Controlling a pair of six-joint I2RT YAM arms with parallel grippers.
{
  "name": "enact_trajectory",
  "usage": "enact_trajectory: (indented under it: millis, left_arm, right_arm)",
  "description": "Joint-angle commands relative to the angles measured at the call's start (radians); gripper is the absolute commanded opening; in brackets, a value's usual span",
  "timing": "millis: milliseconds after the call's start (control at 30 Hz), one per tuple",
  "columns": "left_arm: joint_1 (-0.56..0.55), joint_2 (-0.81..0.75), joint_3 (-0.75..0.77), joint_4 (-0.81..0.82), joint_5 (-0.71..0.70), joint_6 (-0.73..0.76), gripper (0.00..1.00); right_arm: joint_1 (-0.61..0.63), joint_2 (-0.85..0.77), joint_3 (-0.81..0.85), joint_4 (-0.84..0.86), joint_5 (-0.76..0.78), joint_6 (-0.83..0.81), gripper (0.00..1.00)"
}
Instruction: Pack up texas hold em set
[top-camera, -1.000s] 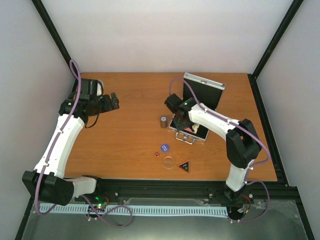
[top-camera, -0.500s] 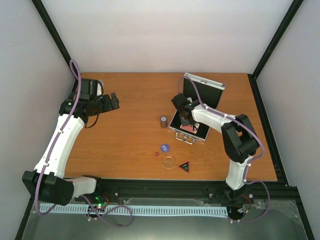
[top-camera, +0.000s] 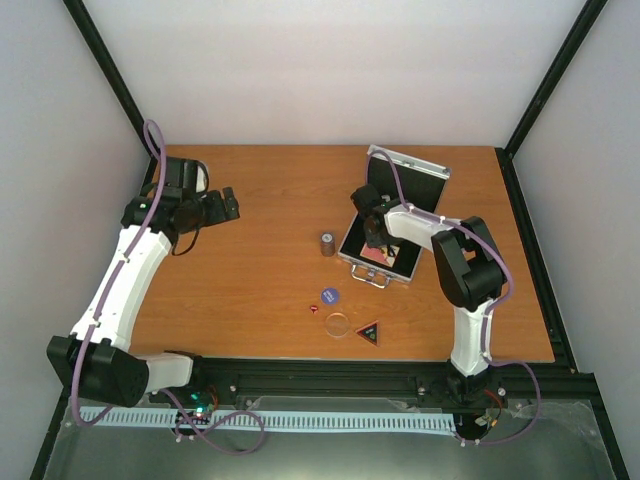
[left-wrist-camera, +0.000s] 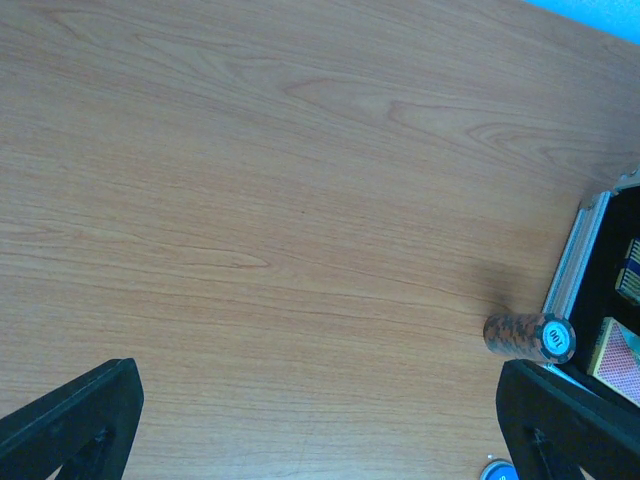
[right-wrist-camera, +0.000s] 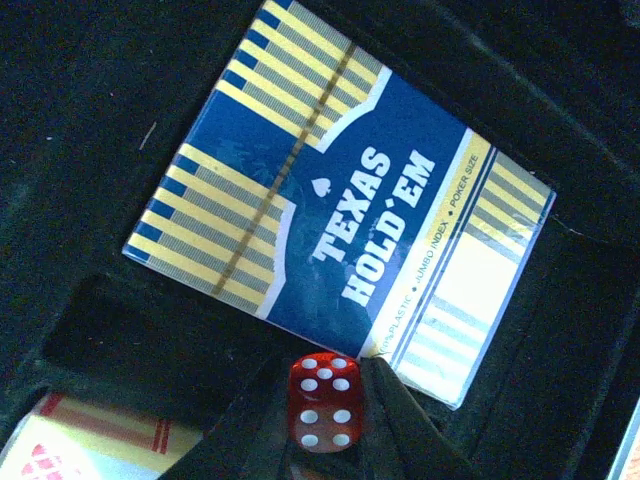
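The small silver case (top-camera: 358, 262) lies open at centre right, its lid (top-camera: 408, 186) raised. My right gripper (top-camera: 376, 232) reaches down into it and is shut on a red die (right-wrist-camera: 325, 402), just above the black lining. Beneath it lies the blue-gold card deck (right-wrist-camera: 340, 200), and the red deck (right-wrist-camera: 90, 440) sits beside that. On the table outside the case are the dark cylinder (top-camera: 327, 244), the blue chip (top-camera: 330, 295), a second small red die (top-camera: 314, 309), the clear disc (top-camera: 339, 324) and the black triangle (top-camera: 369, 333). Far off at the left, my left gripper (top-camera: 226, 205) is open and empty.
The left wrist view shows bare wood between its fingers (left-wrist-camera: 70, 420), with the cylinder (left-wrist-camera: 530, 334), the case rim (left-wrist-camera: 575, 255) and the blue chip (left-wrist-camera: 497, 470) at its right. Black frame rails border the table.
My right gripper has moved a little right and deeper over the case interior, carrying the red die, while the arm folded closer. The left arm has hardly shifted.
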Motion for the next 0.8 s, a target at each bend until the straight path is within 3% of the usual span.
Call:
enact_trajectory:
  millis: [0, 133, 233, 433, 767]
  left_arm:
    - [-0.004, 0.006, -0.003, -0.01, -0.015, -0.007, 1.0]
    - [-0.005, 0.011, -0.004, -0.007, -0.018, -0.009, 1.0]
    - [-0.005, 0.017, 0.0, -0.004, -0.015, -0.009, 1.0]
    - [-0.005, 0.023, 0.001, 0.005, -0.007, -0.012, 1.0]
    - [-0.005, 0.017, 0.003, 0.009, 0.003, -0.009, 1.0]
  right_arm:
    - [-0.016, 0.042, 0.031, 0.041, -0.012, 0.018, 0.11]
    - [-0.019, 0.064, 0.039, 0.034, -0.027, 0.02, 0.15]
    - [-0.018, 0.061, 0.039, 0.028, -0.021, 0.026, 0.27]
    - [-0.018, 0.039, 0.062, 0.003, -0.009, 0.031, 0.4]
    - [-0.002, -0.059, 0.102, -0.066, -0.093, 0.013, 0.45]
